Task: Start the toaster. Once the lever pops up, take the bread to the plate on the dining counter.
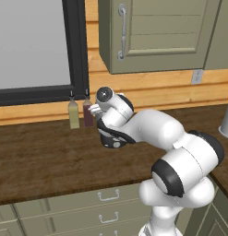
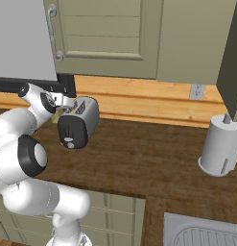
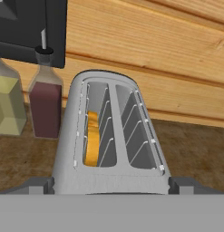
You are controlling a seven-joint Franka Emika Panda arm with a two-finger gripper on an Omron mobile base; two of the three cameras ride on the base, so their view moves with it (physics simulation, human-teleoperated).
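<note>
Toaster [image 3: 111, 140] standing on the dark worktop [image 2: 153, 158] against the wood wall, bread [image 3: 91, 138] sunk in its left slot. Gripper [image 3: 111, 185] spread wide, fingertips [image 3: 41, 185] flanking the body, seemingly without touching. Two bottles [image 3: 29, 104] just beside.

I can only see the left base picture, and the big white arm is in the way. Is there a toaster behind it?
Observer: Yes. In the right base view a silver-grey toaster stands on the wooden worktop, its black end panel facing the camera.
Operator: Is there bread in it?
Observer: Yes. The hand view looks down into the slots, and the bread sits low in the left one. The other slot is bare.
Operator: Where is the pincer?
Observer: The pincer hangs over the near end of the toaster, with one dark tip showing on each side of the body.
Operator: Anything else on that side?
Observer: A paper towel roll stands far right, near the sink.
</note>
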